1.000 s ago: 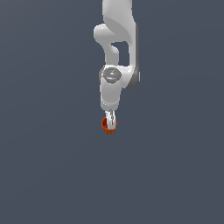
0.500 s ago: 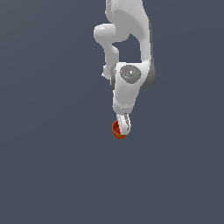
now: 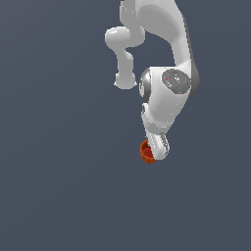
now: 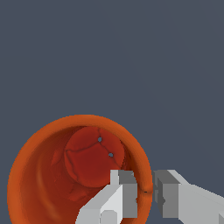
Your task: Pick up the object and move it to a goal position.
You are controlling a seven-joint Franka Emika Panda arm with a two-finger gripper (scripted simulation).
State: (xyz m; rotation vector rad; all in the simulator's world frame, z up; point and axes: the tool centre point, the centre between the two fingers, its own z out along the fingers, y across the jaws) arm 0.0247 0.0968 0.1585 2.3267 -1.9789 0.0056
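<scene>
The object (image 3: 145, 152) is a small orange-red round cup with a hollow centre; in the exterior view it hangs at the tip of the white arm, partly hidden behind the hand. My gripper (image 3: 153, 153) is shut on the object. The wrist view looks straight into the object (image 4: 57, 175), and my gripper (image 4: 148, 191) pinches its rim: one finger (image 4: 118, 197) sits inside the hollow, the other finger (image 4: 175, 197) outside the wall.
Plain dark grey-blue background fills both views. The white arm (image 3: 162, 63) comes down from the top of the exterior view. No other objects or markers show.
The arm has swung toward the exterior view's right and bent further, carrying the object with it, still in the gripper. The wrist joint now looks larger.
</scene>
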